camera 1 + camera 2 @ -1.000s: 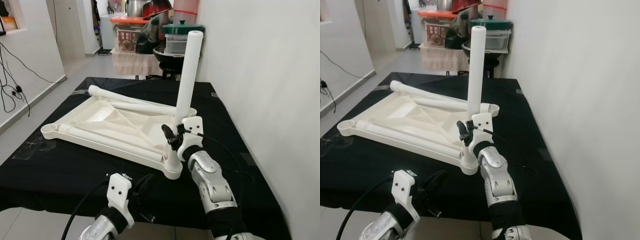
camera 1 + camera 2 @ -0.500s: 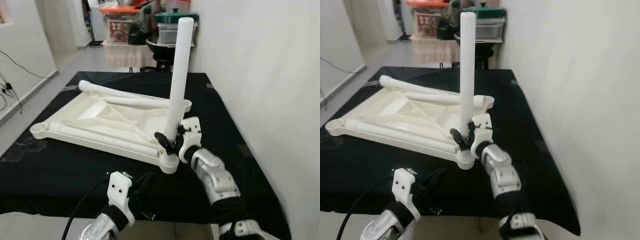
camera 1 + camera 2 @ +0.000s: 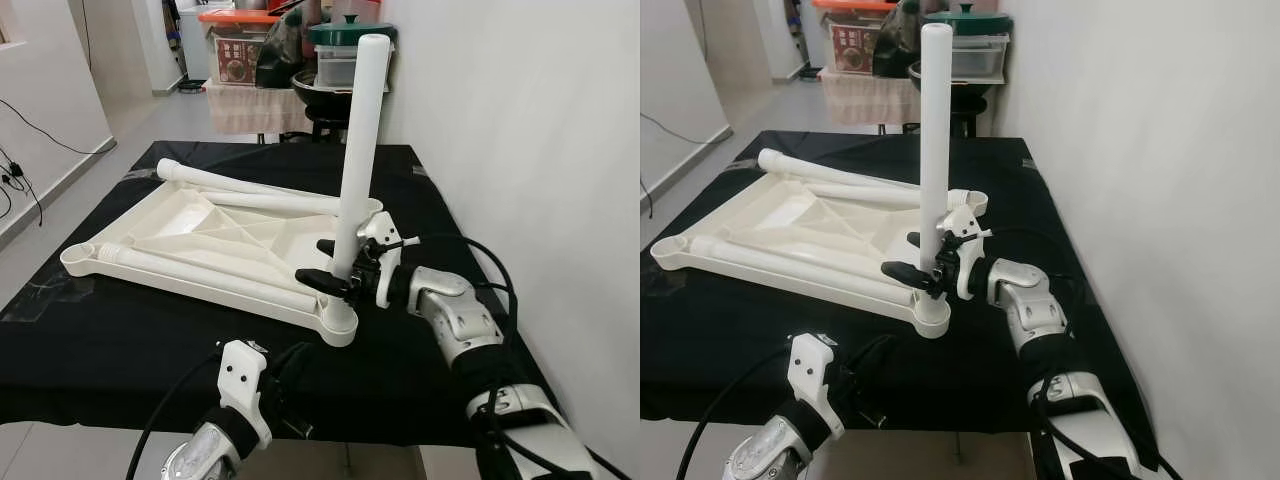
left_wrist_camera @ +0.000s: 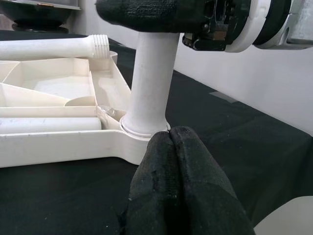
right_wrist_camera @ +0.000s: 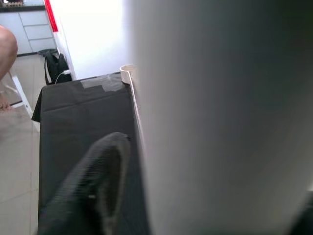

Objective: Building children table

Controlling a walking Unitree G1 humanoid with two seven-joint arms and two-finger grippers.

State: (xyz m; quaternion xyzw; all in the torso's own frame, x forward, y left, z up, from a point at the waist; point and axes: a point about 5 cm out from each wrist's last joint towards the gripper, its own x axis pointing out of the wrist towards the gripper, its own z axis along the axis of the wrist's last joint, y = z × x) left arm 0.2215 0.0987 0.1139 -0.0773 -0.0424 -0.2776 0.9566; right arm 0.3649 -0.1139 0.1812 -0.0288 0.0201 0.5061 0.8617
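Leg seated upright in the corner socket

Right gripper (image 3: 337,268) fingers stand open around the vertical leg (image 3: 355,150) low; tabletop (image 3: 200,245) lies at nine o'clock; left gripper (image 4: 181,161) fingers pressed together.

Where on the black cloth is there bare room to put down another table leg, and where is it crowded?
Free: the cloth strip between the tabletop and the near edge, and the strip by the wall. Crowded: the near corner, where the right gripper stands open around the upright leg and the left gripper waits.
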